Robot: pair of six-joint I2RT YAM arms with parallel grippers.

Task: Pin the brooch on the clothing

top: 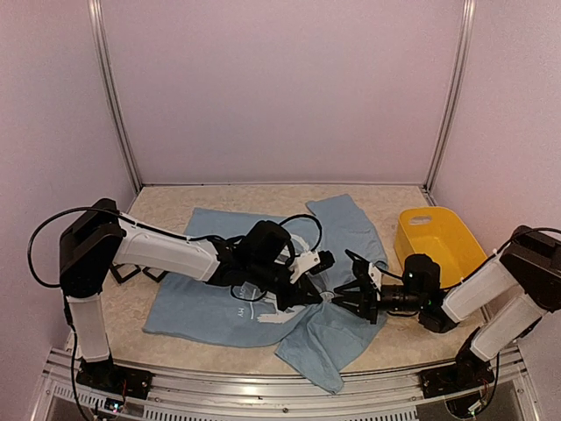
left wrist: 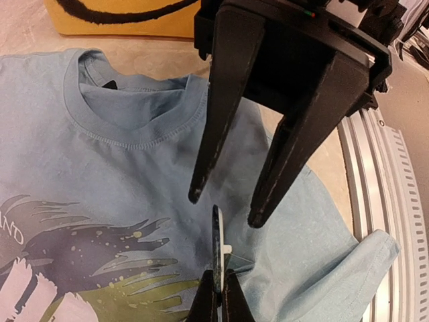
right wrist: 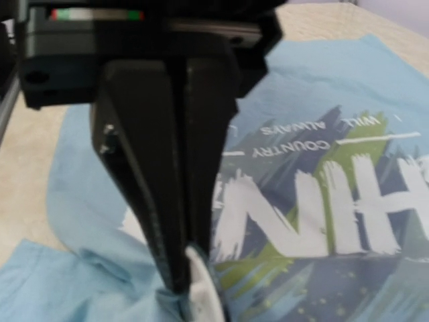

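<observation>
Brooch (left wrist: 217,235): edge-on in the left wrist view, dark face one side, pale back with a small white stub on the other. The left claw (left wrist: 220,282) pinches it at the lower rim, jaws closed tight. It sits over the chest print of the light blue T-shirt (left wrist: 120,174), below the collar. It touches the fabric, which is pinched up with it.

Right claw (left wrist: 226,209): jaws apart and holding nothing, with the tips either side of the brooch's upper rim. They look close but not visibly touching. The right wrist view shows the pale back at the tips of the left claw's closed fingers, with a ruck of shirt fabric right beside it.

The shirt is spread on the counter (top: 263,197), with the near right part folded over itself close to both claws. A yellow basket (top: 438,241) sits off to the right, apart.

Risks as I read it:
- The grip is on a thin rim and some fabric only, so a nudge from the right claw could spin the brooch or pop it out.
- If left releases before right closes, the brooch drops, likely flat and hard to re-pick.
- The fabric is loose and rucked but pinched up with the brooch in the left claw's tips. The pin may push the cloth rather than pierce it, or catch two layers at the fold.
- The pin's state isn't readable; if it's closed, pressing does nothing.
</observation>
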